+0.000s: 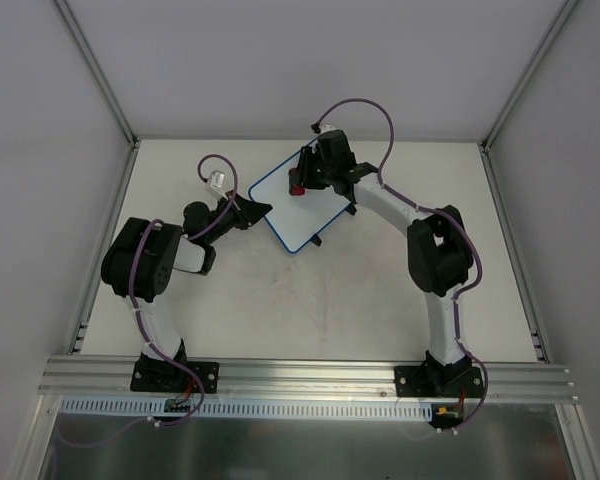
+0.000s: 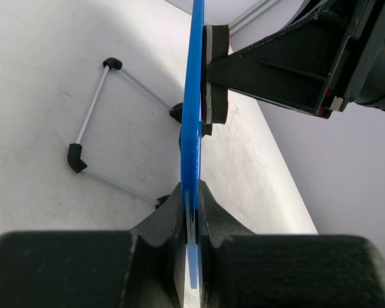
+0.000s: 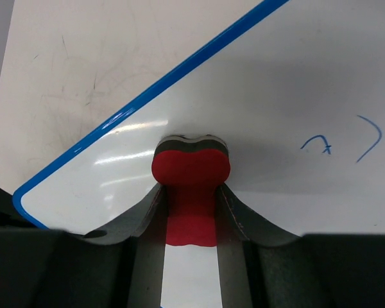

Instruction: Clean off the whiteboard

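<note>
One blue-rimmed whiteboard point(image 3: 276, 83), two blue marks point(image 3: 325, 148); my left gripper point(image 2: 191, 196) pinches its edge, my right gripper point(image 3: 191, 190) clamps one red eraser point(image 3: 191, 168)

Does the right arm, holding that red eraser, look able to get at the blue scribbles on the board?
Probably yes: the right gripper holds the eraser against the whiteboard, and only bare board lies between it and the blue scribbles.

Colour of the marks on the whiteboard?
Blue. The marks on the whiteboard show best in the right wrist view.
</note>
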`<state>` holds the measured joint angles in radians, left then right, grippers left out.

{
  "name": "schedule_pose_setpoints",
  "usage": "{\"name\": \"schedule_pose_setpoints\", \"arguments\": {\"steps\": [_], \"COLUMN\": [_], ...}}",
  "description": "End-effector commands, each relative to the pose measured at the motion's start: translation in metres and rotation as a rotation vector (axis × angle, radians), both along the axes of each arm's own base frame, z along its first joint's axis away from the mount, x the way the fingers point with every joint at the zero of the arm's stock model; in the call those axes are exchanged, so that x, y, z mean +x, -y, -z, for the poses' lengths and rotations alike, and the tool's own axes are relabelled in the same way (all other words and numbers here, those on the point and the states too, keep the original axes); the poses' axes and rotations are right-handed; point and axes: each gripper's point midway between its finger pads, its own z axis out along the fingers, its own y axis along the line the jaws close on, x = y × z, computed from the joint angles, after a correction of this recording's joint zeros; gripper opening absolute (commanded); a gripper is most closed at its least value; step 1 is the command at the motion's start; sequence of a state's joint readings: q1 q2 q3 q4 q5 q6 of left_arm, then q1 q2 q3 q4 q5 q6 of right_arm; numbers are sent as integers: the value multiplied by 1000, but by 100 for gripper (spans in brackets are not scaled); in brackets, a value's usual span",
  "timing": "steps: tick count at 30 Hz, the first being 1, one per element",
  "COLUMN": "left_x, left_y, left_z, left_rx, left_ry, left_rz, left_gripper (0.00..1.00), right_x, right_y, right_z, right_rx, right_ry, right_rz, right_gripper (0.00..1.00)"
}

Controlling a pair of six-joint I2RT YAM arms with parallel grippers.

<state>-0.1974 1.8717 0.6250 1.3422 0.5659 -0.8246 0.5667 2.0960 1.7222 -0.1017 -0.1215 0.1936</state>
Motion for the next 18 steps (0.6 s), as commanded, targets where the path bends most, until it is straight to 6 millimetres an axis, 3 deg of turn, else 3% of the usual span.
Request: {"name": "schedule_pose_setpoints", "arguments": {"steps": [1,9,18], "left_x": [-17,-18,-19], "left_y": [12,13,12], "left_z": [-71,-70,-71], "left_rx": [-30,-29,-25], "left_ry": [374,374,378], "left_rz": [64,64,62], "left_gripper": [0,0,0], "right_x": [22,48,46], "right_y": [13,59,111], "right_z": [-9,26,67], "right_rx": [29,172,180], "right_ry": [20,-181,-323], "right_rz": [45,204,385], "right_gripper": [0,0,0]}}
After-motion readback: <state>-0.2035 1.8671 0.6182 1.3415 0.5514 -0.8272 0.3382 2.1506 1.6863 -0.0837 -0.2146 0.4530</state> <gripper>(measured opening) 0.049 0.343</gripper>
